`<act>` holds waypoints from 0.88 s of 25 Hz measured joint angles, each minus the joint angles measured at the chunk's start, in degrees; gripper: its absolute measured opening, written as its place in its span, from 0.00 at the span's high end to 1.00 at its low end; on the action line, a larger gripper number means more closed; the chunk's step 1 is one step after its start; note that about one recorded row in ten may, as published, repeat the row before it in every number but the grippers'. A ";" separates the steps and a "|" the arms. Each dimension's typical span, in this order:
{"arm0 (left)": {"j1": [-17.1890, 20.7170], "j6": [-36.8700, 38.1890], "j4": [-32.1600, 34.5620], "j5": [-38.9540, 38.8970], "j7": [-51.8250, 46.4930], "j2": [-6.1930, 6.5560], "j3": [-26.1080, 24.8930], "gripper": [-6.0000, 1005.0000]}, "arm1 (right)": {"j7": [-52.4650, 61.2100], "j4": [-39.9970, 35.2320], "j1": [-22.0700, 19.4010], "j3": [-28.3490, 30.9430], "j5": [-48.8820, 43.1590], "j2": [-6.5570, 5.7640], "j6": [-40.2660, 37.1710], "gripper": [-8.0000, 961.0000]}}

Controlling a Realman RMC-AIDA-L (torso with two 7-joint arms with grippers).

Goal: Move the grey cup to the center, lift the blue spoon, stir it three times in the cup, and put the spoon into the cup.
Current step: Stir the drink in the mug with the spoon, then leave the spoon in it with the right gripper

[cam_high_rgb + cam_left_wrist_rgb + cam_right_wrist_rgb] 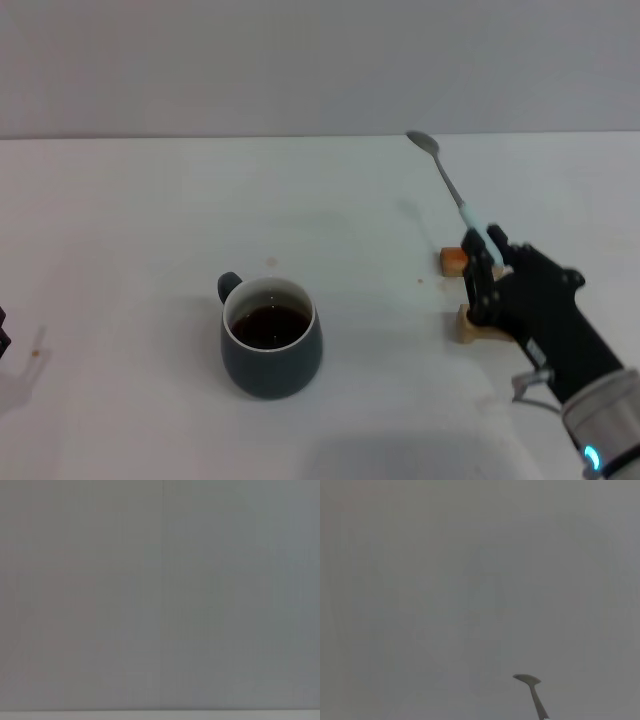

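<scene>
Right gripper (480, 262) clamps the spoon (445, 180) by its handle, bowl up and away. The cup (271, 338) sits to its left, nearer the robot

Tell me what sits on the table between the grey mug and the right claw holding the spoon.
Two small wooden blocks: in the head view, they sit between the squat dark-grey ceramic mug and the right claw gripping the slim blue-handled metal spoon.

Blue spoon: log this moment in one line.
right gripper: shut on blue spoon, lifted | grey cup: center, dark liquid | left gripper: parked, out of view
</scene>
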 joint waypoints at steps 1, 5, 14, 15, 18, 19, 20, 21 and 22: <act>-0.03 0.00 0.03 0.00 0.00 0.00 0.00 0.14 | -0.53 2.30 0.45 0.94 0.00 -1.39 1.13 0.82; -0.20 0.00 0.11 0.00 0.00 0.00 -0.02 0.14 | -8.85 13.37 0.31 7.65 0.43 -6.06 8.59 0.82; -0.63 0.01 0.56 0.00 0.00 0.00 -0.17 0.14 | -26.25 26.29 -9.78 31.35 1.11 -5.36 40.18 0.82; -0.65 0.01 0.54 0.00 0.00 0.00 -0.17 0.14 | -28.23 27.40 -11.57 34.87 1.11 -4.29 44.76 0.82; -0.69 0.02 0.56 -0.07 0.00 0.00 -0.24 0.14 | -33.21 30.09 -16.83 46.32 0.47 0.16 61.41 0.82; -0.75 0.02 0.55 -0.09 0.00 0.00 -0.32 0.14 | -33.81 30.66 -18.23 50.02 -0.57 1.90 67.78 0.82; -0.78 0.02 0.55 -0.10 0.00 0.00 -0.45 0.14 | -33.85 31.06 -19.20 53.03 -1.83 3.44 72.96 0.82; -0.82 0.02 0.55 -0.10 0.00 0.00 -0.55 0.14 | -33.18 31.50 -20.01 56.39 -4.05 5.27 78.28 0.82; -0.86 0.02 0.54 -0.11 0.00 0.00 -0.67 0.14 | -31.67 32.01 -20.64 59.39 -6.74 7.04 83.40 0.82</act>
